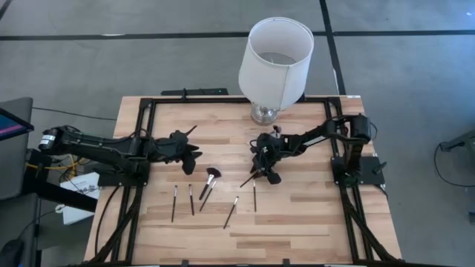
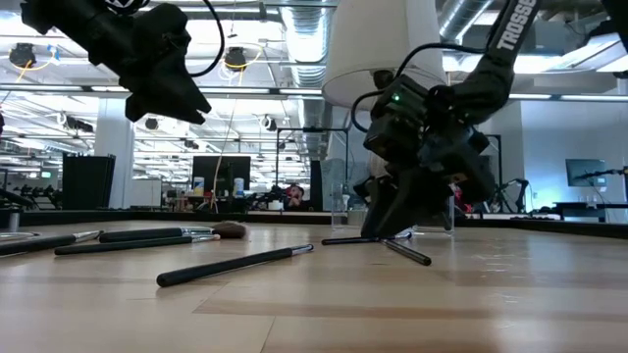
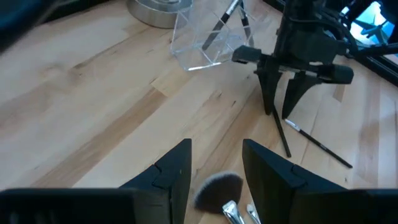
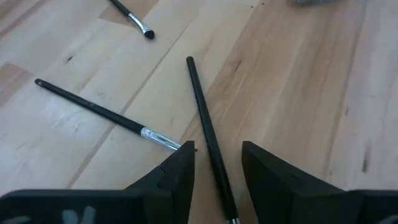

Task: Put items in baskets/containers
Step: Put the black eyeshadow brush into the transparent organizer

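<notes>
- The only readable writing is white lettering "TROSS…" on the right arm (image 2: 515, 25) in the low view; the rest is cut off.
- The right gripper (image 1: 269, 175) stands tips-down on the wooden table (image 1: 297, 215), fingers apart, straddling a thin brush (image 4: 208, 140). A second thin brush (image 4: 106, 115) lies crossed against it.
- The left gripper (image 1: 191, 152) hangs above the table's left-centre, fingers apart and holding nothing, over the fan brush (image 1: 210, 180).
- A clear tray (image 3: 208, 37) stands by the lamp base (image 3: 158, 9), with at least one brush leaning in it.
- Four more loose brushes lie in a loose row towards the table's near edge: one (image 1: 174, 202) at the left, another (image 1: 191, 199) just beside it, one (image 1: 231, 211) farther right, one (image 1: 254, 195) by the right gripper.
- The white lampshade (image 1: 276, 52) stands at the far edge, close behind the right gripper.
- Bare wood lies open along the near edge and in the right near corner.
</notes>
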`<state>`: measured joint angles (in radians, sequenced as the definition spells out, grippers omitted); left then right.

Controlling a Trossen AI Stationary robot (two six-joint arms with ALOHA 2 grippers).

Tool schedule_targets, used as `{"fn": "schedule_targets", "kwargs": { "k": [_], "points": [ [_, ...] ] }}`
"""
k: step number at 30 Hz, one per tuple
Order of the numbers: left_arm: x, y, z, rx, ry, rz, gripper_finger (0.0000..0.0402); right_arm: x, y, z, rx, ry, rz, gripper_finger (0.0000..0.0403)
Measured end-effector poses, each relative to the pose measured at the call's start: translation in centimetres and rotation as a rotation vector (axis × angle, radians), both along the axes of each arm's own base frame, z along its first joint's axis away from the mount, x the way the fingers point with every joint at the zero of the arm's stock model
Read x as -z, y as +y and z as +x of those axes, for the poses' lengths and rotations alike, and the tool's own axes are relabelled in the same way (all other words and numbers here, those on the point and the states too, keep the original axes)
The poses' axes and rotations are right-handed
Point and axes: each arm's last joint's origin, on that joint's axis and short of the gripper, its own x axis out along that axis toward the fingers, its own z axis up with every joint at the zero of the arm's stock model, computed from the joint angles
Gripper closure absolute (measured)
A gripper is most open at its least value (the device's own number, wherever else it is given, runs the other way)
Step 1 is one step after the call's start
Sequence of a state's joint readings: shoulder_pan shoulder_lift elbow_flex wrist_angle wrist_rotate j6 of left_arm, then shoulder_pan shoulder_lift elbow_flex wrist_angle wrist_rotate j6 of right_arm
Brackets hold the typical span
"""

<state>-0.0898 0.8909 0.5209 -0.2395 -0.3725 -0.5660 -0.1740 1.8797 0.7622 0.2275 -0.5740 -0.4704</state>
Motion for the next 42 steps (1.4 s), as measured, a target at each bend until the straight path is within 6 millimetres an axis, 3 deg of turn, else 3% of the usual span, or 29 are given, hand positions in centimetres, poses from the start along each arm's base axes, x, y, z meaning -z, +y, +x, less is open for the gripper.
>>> {"fn": "schedule_targets", "kwargs": {
  "k": [6,13,19,24,29,36,42],
  "points": [
    [-0.1,0.0,0.0,0.000,-0.005,0.004,0.0262,0.9,0.3,0.1,-0.015,0.011,-0.042,0.0297],
    [-0.1,0.0,0.1,0.001,-0.012,0.003,0.0262,1.0,0.1,0.1,0.000,0.023,-0.057,0.0391],
    [-0.2,0.0,0.1,0.001,-0.023,0.002,0.0262,0.4,0.5,0.1,0.038,0.033,-0.037,0.0392],
    [-0.2,-0.1,0.7,0.005,-0.046,0.000,0.0262,-1.4,1.2,0.2,0.118,0.063,-0.055,0.0394],
    [1.2,-0.5,3.2,0.087,-0.056,0.000,0.0262,-3.0,2.4,0.4,0.159,0.103,-0.178,0.0399],
    [5.5,-1.1,8.1,0.220,-0.082,0.060,0.0262,-3.2,4.0,1.1,0.146,0.106,-0.177,0.0403],
    [8.9,-1.4,12.2,0.293,-0.096,-0.028,0.0262,-3.2,4.3,1.1,0.179,0.105,-0.215,0.0401]
  ]
}}
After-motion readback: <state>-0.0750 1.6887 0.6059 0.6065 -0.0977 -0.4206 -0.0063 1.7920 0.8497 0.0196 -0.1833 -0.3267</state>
